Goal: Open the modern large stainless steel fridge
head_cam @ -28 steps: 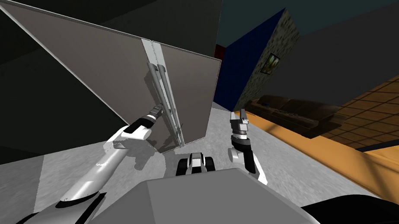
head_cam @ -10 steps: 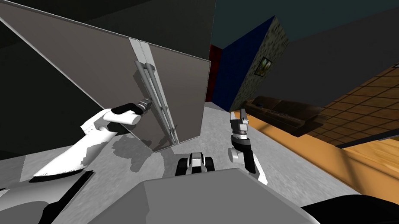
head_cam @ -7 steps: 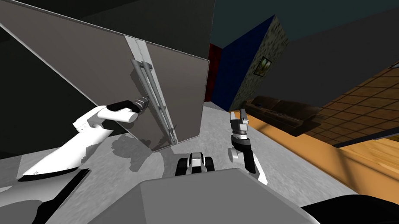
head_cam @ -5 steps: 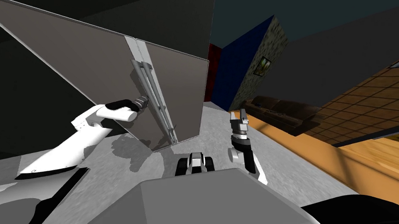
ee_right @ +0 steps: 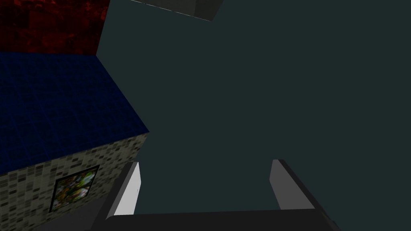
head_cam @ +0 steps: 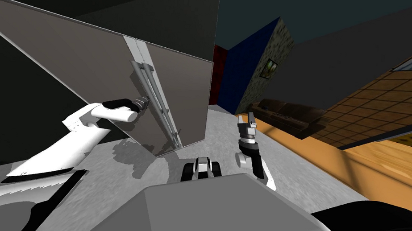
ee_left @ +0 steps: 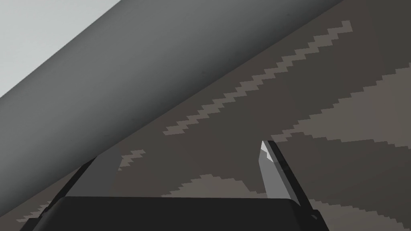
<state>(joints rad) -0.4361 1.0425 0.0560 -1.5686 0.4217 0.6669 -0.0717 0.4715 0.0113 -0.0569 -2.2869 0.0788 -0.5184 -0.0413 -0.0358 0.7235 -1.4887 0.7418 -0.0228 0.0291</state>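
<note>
The fridge is a big grey-brown slab with two doors that meet at a pale centre seam. Two long grey bar handles run side by side along that seam. My left gripper is at the left door's handle, about halfway down it. In the left wrist view the thick grey handle crosses over one finger, while the gripper stands open against the door face with nothing between its fingers. My right gripper is raised to the right of the fridge, open and empty.
Speckled grey floor lies in front of the fridge and meets wooden flooring on the right. A dark brown sofa stands against the far wall. A blue wall and a tiled wall with a small picture stand beyond.
My left arm has swung out to the left and its gripper has slid up the left handle. The whole head view has shifted left. The doors still look flush.
</note>
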